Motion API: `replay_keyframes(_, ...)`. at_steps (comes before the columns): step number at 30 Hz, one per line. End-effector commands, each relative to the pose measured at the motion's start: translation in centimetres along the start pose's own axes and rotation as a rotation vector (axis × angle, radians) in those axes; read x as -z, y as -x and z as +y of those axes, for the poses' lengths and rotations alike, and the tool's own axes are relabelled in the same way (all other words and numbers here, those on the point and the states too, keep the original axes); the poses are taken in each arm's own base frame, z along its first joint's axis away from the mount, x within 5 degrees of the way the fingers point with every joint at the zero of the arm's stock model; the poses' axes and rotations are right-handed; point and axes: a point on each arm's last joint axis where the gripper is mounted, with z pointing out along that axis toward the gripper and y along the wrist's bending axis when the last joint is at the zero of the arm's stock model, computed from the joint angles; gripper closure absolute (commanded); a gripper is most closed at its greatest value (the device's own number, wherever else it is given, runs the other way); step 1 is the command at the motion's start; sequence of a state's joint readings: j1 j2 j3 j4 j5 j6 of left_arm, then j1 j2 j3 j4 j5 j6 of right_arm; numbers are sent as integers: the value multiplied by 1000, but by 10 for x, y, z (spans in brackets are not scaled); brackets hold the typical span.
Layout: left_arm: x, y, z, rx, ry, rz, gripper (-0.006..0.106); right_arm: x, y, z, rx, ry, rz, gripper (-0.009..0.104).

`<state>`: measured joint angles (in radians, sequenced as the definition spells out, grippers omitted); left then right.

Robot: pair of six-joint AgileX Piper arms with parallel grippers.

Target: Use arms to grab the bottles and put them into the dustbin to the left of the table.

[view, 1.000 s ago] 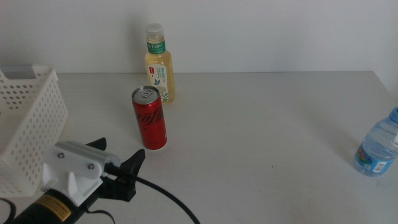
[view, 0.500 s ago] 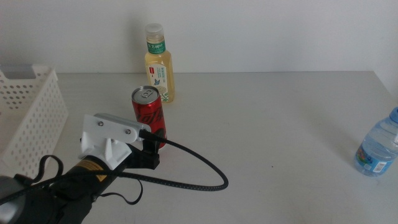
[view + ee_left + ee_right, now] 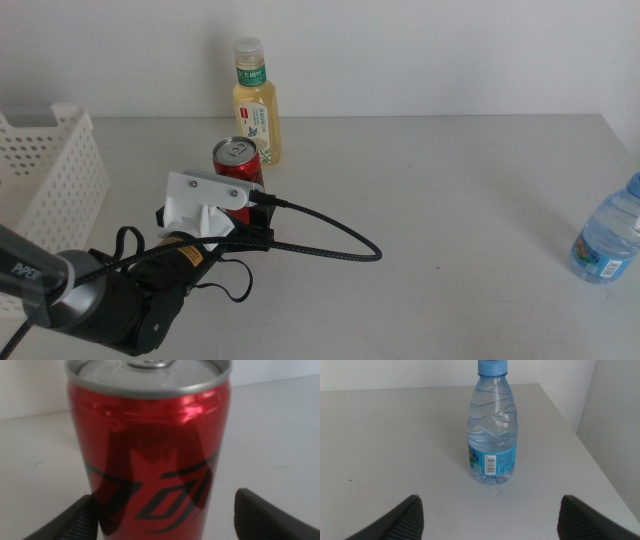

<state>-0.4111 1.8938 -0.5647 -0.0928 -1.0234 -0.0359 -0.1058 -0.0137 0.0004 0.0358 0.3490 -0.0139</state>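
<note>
The red can [image 3: 148, 445] stands upright near the table's [image 3: 450, 200] centre-left, dead ahead of the left gripper [image 3: 165, 515], whose 2 jaws are spread either side of it (not yet touching). The right gripper [image 3: 490, 515], jaws apart, waits facing the water bottle [image 3: 492, 425].

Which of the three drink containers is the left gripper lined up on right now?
The red soda can: it sits between the open left gripper jaws. The tea bottle stands behind it, the water bottle far right.

Slim red metal can [image 3: 149, 455]: glossy, reflective. Clear-blue plastic water bottle [image 3: 491, 425]: smooth, ribbed. Light-grey tabletop [image 3: 450, 200]: matte, smooth.
</note>
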Motion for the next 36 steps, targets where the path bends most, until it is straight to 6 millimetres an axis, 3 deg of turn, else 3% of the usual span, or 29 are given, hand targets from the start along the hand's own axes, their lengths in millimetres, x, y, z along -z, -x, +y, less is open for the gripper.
replay_keyframes(1, -4, 23, -2, 17, 5, -138, 7, 5, 16, 0, 22, -8, -124, 20)
replay_keyframes(17, -30, 25, -1, 6, 46, -179, 11, 5, 16, 0, 22, -8, -124, 20)
replay_keyframes(20, -30, 25, -2, -5, 28, -178, 21, 5, 16, 0, 22, -8, -124, 20)
replay_keyframes(27, -25, 28, -2, -15, 30, -131, 59, 5, 16, 0, 22, -8, -124, 20)
replay_keyframes(32, -15, 49, -4, -42, 24, -109, 81, 5, 16, 0, 22, -8, -124, 20)
replay_keyframes(36, -4, 68, -6, -32, 14, -90, 90, 5, 16, 0, 22, -8, -124, 20)
